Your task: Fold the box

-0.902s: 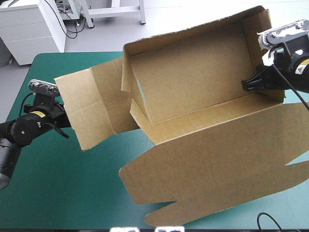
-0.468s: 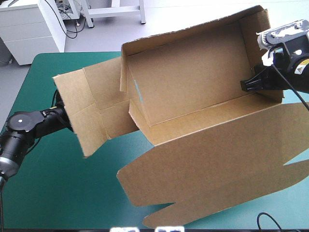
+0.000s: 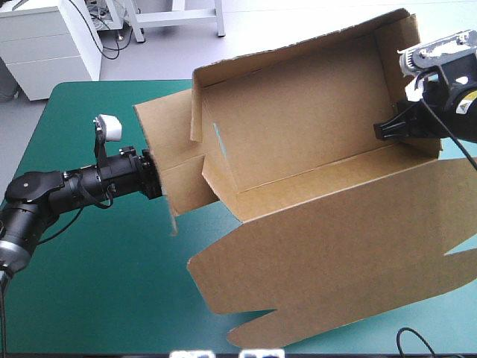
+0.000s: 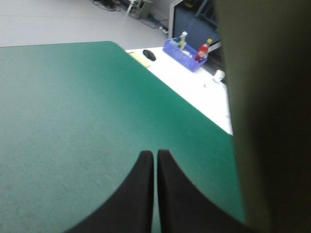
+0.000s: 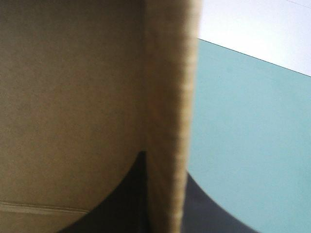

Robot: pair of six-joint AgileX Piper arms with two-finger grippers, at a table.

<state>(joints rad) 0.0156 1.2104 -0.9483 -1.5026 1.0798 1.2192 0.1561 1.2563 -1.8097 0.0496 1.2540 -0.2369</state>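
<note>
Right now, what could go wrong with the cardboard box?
The left gripper is shut on nothing, only beside the side flap, so the flap might slip past it and swing outward. Only the right gripper pinches the box, at one end wall, so a push from the left could twist it or pull that wall loose.

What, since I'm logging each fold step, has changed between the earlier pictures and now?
The black-fingered left hand, shut, swung in against the brown cardboard box's left end flap, pushing it from spread outward to steeply raised. The right hand stays shut on the box's right wall; the wide front panel lies as before.
</note>
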